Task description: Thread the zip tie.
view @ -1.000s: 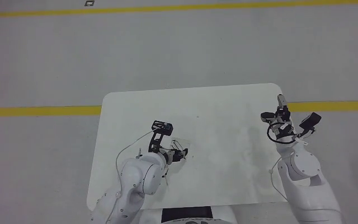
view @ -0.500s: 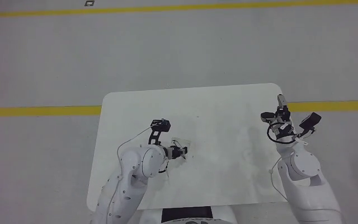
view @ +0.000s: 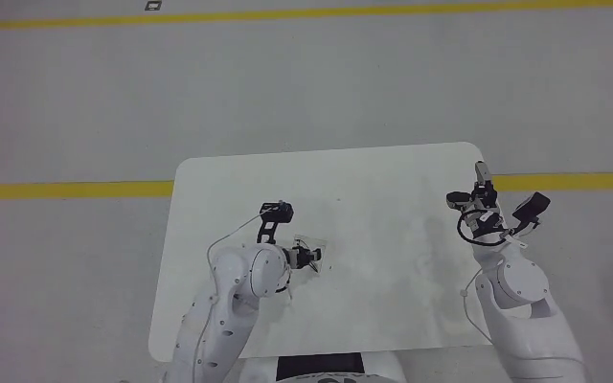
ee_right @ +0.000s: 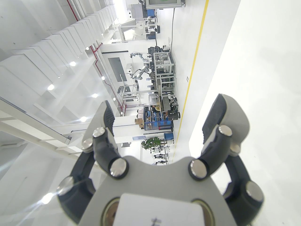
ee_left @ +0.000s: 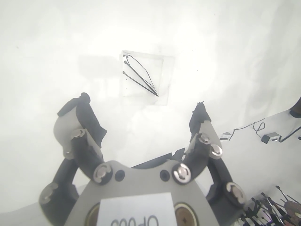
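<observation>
The left claw (ee_left: pixel 141 101) has edged slightly toward the middle of the table (view: pixel 383 191), its arm swinging inward.

Label (ee_left: pixel 136 209) on left tool (ee_left: pixel 141 102), print upside down

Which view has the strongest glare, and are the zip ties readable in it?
Left wrist view: glare washes the table almost white, yet the black zip ties stand out on their clear sheet. Right wrist view: ceiling lamps flare, and the yellow line curves slightly. Top view: even light.
</observation>
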`<action>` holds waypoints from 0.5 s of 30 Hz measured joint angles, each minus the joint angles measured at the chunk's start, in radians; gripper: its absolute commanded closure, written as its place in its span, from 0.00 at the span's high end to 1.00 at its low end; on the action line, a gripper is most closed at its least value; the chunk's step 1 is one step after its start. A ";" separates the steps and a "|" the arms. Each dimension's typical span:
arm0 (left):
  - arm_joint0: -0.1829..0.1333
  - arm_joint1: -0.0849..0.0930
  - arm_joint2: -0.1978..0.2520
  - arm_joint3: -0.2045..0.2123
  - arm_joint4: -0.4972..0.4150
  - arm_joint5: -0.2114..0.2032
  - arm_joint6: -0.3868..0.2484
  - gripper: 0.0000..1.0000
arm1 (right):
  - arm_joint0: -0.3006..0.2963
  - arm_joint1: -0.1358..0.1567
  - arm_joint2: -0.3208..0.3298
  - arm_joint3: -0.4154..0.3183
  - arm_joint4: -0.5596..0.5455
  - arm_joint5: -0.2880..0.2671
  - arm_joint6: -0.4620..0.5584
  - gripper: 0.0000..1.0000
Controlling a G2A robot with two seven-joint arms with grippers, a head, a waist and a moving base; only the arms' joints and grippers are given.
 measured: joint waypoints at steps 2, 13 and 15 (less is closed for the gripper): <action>-0.004 -0.002 0.011 0.024 0.001 0.002 0.020 1.00 | 0.000 0.000 0.000 0.000 0.000 0.000 0.000 1.00; -0.021 -0.015 0.019 0.065 0.017 0.003 0.031 1.00 | 0.000 0.000 0.000 0.000 0.000 0.000 0.000 1.00; -0.021 -0.015 0.019 0.065 0.017 0.002 0.030 1.00 | 0.000 0.000 0.000 0.000 0.000 0.000 0.000 1.00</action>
